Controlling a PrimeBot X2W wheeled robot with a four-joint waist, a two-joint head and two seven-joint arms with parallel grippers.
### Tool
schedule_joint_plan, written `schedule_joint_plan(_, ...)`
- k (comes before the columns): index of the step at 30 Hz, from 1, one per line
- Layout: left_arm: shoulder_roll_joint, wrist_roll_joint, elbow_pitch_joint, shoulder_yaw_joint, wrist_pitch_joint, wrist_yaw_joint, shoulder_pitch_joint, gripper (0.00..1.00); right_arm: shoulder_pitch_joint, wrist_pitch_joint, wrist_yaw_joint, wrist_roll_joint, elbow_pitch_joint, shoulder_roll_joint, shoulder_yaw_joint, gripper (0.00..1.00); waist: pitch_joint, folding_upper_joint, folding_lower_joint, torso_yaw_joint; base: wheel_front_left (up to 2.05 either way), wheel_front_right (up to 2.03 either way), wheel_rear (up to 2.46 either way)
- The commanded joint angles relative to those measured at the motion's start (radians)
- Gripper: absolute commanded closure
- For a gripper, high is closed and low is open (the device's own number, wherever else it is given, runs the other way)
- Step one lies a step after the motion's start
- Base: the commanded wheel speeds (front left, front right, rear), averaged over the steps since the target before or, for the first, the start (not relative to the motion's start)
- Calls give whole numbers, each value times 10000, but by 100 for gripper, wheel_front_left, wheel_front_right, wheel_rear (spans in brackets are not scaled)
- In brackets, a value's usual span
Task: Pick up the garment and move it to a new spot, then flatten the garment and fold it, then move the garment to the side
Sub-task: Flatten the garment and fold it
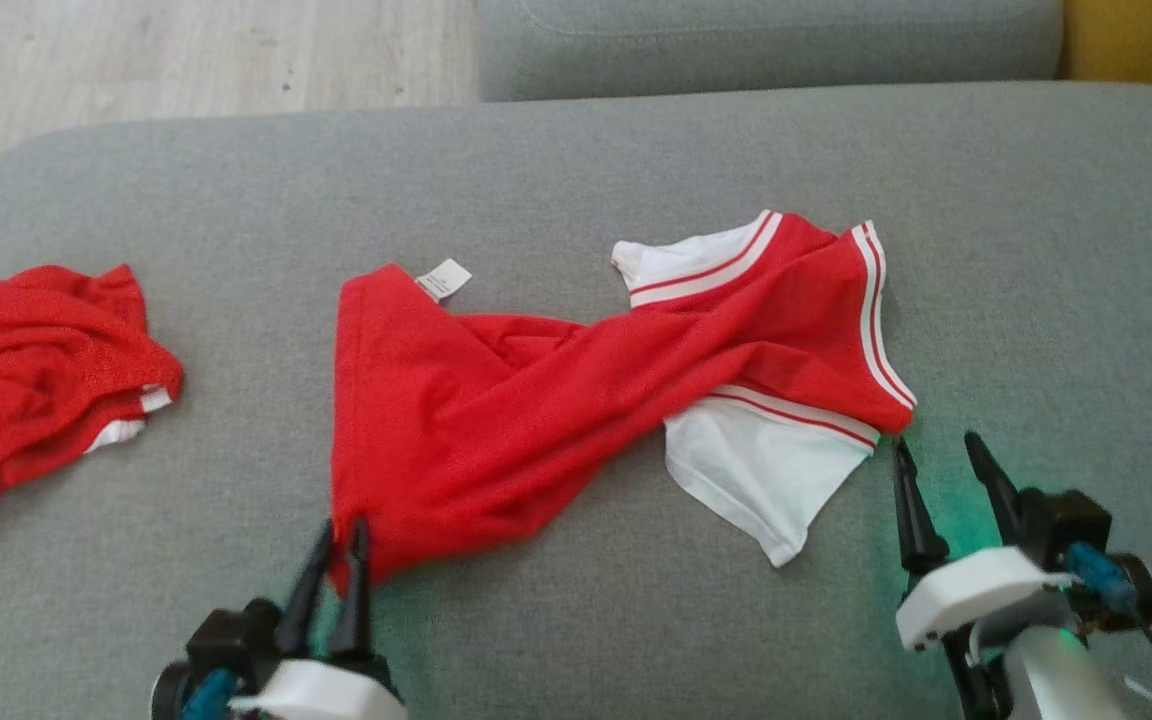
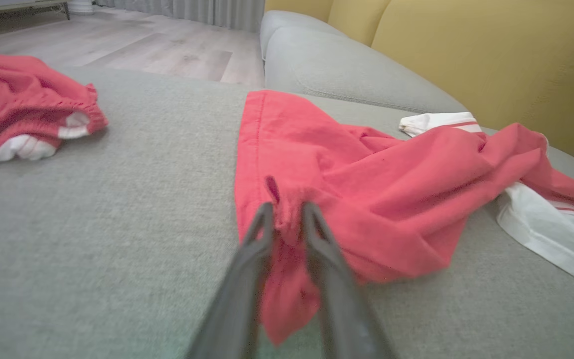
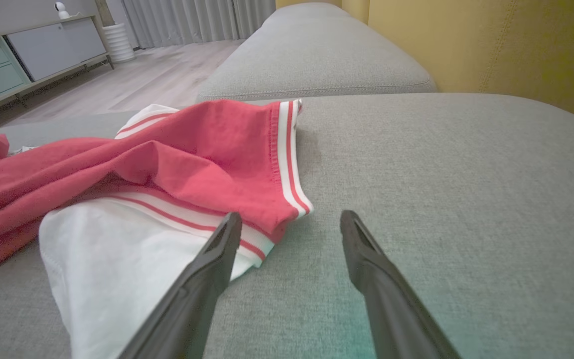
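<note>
Head, left wrist and right wrist views of a red jersey [image 1: 496, 400] lying on a grey sofa cushion [image 1: 576, 170].

The jersey lies crumpled and twisted across the middle of the cushion. Its hem end is toward the robot's left and its white sleeves toward the right. A white label [image 1: 444, 278] shows at the far edge of the hem end. The nearer white sleeve [image 1: 756, 470], trimmed with red and white stripes, lies flat on the cushion.

The left hand [image 1: 343, 528] is at the near corner of the hem. Its two dark fingers are drawn close together on a bunched fold of the red cloth, as the left wrist view [image 2: 287, 207] shows.

The right hand [image 1: 936, 442] is just beside the striped edge near the white sleeve. Its fingers are spread wide apart and hold nothing, with bare cushion between them [image 3: 291, 216].

A second red garment [image 1: 36, 370] lies bunched at the cushion's left end, well apart from the jersey. A pale wooden floor [image 1: 186, 50] lies beyond the cushion.
</note>
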Motion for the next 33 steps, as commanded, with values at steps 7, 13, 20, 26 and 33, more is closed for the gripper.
schedule_joint_plan(7, 76, 221, -741, 1028, -55, 877, -472, 0, -67, -65, 39, 49, -889, -5, 301, 0, -235, 0, 0, 89, 0, 0, 0)
schedule_joint_plan(13, 75, 1030, -1312, 1492, -55, 1347, -579, 0, -183, -65, 39, 419, -2060, -5, 1108, 0, -367, 0, 0, -67, 0, 0, 0)
schedule_joint_plan(20, 75, 1166, -949, 1313, -55, 1138, -182, 0, -76, -65, 39, 626, -1984, -5, 1925, 0, -730, 0, 0, -235, 0, 0, 0)
schedule_joint_plan(26, 74, 893, -832, 977, -55, 1134, 232, 0, 182, -65, 39, 610, -1685, -5, 2082, 0, -903, 0, 0, -289, 0, 0, 0)
schedule_joint_plan(33, 74, 857, -844, 835, -55, 1291, 348, 0, 268, -65, 39, 547, -1609, -5, 2040, 0, -981, 0, 0, -319, 0, 0, 0)
